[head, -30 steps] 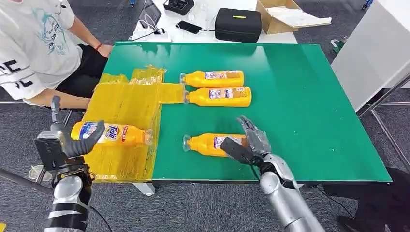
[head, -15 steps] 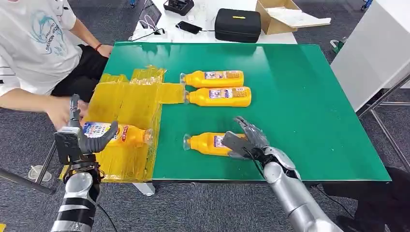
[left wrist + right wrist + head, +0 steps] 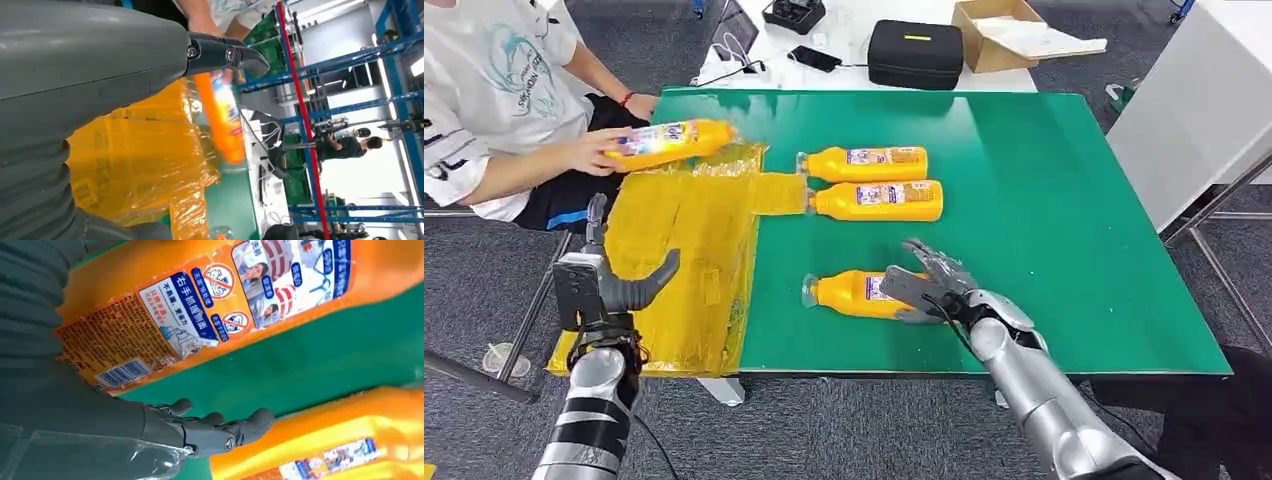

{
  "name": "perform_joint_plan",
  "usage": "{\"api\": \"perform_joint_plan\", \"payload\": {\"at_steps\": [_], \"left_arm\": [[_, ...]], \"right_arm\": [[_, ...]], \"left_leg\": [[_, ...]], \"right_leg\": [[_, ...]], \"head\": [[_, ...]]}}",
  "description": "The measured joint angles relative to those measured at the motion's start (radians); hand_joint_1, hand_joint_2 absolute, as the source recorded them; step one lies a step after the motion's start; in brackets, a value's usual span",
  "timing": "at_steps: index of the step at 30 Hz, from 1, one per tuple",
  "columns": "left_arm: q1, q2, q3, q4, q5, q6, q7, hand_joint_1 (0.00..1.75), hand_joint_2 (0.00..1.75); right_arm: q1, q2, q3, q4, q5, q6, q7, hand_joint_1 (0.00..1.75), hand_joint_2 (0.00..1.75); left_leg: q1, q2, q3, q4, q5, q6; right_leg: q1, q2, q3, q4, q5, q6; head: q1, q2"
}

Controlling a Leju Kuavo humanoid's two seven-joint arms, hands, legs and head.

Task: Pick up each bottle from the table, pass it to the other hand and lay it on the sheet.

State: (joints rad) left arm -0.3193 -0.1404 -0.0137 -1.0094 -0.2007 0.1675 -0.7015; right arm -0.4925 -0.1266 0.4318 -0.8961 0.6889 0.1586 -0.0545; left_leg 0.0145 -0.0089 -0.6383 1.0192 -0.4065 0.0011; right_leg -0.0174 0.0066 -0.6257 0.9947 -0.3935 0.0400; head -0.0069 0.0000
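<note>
Now the right hand [image 3: 927,285] is spread wide over the base of the nearest bottle [image 3: 856,294] on the green table [image 3: 1074,230], fingers not wrapped around it. Left hand [image 3: 609,285] hovers wide, holding nothing, over the yellow sheet [image 3: 686,225]. Beyond, a person's hand [image 3: 596,152] lifts another bottle [image 3: 669,141].

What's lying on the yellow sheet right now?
No bottle lies on the yellow sheet; a person's hand holds one bottle above its far edge. The left hand covers part of its left side.
</note>
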Motion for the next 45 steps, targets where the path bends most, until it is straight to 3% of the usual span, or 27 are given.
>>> {"api": "perform_joint_plan", "payload": {"at_steps": [13, 16, 18, 26, 27, 28, 29, 31, 34, 39, 45], "left_arm": [[-0.039, -0.010, 0.007, 0.097, 0.037, -0.064, 0.000, 0.00, 1.75], [-0.048, -0.013, 0.016, 0.115, 0.042, -0.076, 0.000, 0.00, 1.75], [-0.060, -0.017, 0.025, 0.134, 0.055, -0.096, 0.000, 0.00, 1.75], [-0.079, -0.033, 0.048, 0.190, 0.071, -0.137, 0.005, 0.00, 1.75], [-0.080, -0.034, 0.048, 0.194, 0.071, -0.138, 0.005, 0.00, 1.75], [-0.081, -0.035, 0.048, 0.196, 0.071, -0.138, 0.005, 0.00, 1.75], [-0.082, -0.035, 0.049, 0.198, 0.071, -0.138, 0.005, 0.00, 1.75], [-0.083, -0.036, 0.052, 0.204, 0.071, -0.138, 0.005, 0.00, 1.75], [-0.085, -0.038, 0.056, 0.210, 0.075, -0.140, 0.005, 0.00, 1.75], [-0.087, -0.042, 0.060, 0.217, 0.079, -0.140, 0.005, 0.00, 1.75], [-0.085, -0.044, 0.063, 0.219, 0.085, -0.136, 0.005, 0.00, 1.75]], "right_arm": [[-0.064, -0.070, 0.103, 0.046, -0.004, 0.091, 0.003, 0.00, 1.75], [-0.066, -0.077, 0.119, 0.060, -0.009, 0.101, 0.006, 0.07, 1.75], [-0.081, -0.084, 0.146, 0.068, -0.016, 0.118, 0.006, 0.24, 1.75], [-0.141, -0.094, 0.272, 0.125, -0.001, 0.135, 0.017, 0.24, 1.75], [-0.144, -0.094, 0.278, 0.128, 0.000, 0.135, 0.019, 0.61, 1.75], [-0.147, -0.094, 0.283, 0.130, 0.000, 0.135, 0.019, 1.15, 1.75], [-0.150, -0.094, 0.287, 0.132, 0.000, 0.135, 0.019, 1.43, 1.75], [-0.154, -0.094, 0.297, 0.138, 0.000, 0.135, 0.019, 1.62, 1.75], [-0.159, -0.094, 0.307, 0.144, 0.000, 0.132, 0.019, 1.75, 1.75], [-0.154, -0.079, 0.323, 0.161, -0.028, 0.066, 0.023, 1.75, 1.75], [-0.102, -0.039, 0.291, 0.159, -0.051, -0.114, 0.053, 1.75, 1.75]], "left_leg": [[0.000, -0.001, 0.000, 0.000, 0.001, 0.001], [0.000, -0.001, -0.002, 0.000, 0.001, 0.001], [0.000, 0.000, -0.001, 0.000, 0.001, 0.001], [0.000, 0.000, 0.000, 0.000, 0.001, 0.001], [0.000, 0.000, 0.000, 0.000, 0.001, 0.001], [0.000, 0.000, 0.000, 0.000, 0.001, 0.001], [0.000, 0.000, 0.000, 0.000, 0.001, 0.001], [0.000, 0.001, 0.000, 0.000, 0.001, 0.001], [0.000, 0.001, 0.001, 0.000, 0.001, 0.001], [0.000, 0.001, 0.002, 0.000, 0.001, 0.001], [0.001, 0.004, 0.004, 0.000, 0.001, 0.001]], "right_leg": [[0.000, 0.000, 0.001, 0.000, 0.001, 0.001], [0.000, 0.000, 0.000, 0.000, 0.001, 0.001], [0.000, 0.000, 0.000, 0.000, 0.001, 0.001], [0.000, 0.000, 0.000, 0.000, 0.002, -0.001], [0.000, 0.000, 0.000, 0.000, 0.002, -0.001], [0.000, 0.000, 0.000, 0.000, 0.002, -0.001], [0.000, 0.000, 0.000, 0.000, 0.002, -0.001], [0.000, 0.000, 0.000, 0.000, 0.002, -0.001], [0.000, 0.000, 0.000, 0.000, 0.002, -0.001], [0.000, 0.002, 0.001, 0.000, 0.003, -0.001], [0.001, 0.004, 0.002, 0.000, 0.003, -0.001]], "head": [[0.000, 0.000], [0.000, 0.000], [0.000, 0.000], [0.000, 0.000], [0.000, 0.000], [0.000, 0.000], [0.000, 0.000], [0.000, 0.000], [0.000, 0.000], [0.000, 0.000], [0.000, 0.000]]}}
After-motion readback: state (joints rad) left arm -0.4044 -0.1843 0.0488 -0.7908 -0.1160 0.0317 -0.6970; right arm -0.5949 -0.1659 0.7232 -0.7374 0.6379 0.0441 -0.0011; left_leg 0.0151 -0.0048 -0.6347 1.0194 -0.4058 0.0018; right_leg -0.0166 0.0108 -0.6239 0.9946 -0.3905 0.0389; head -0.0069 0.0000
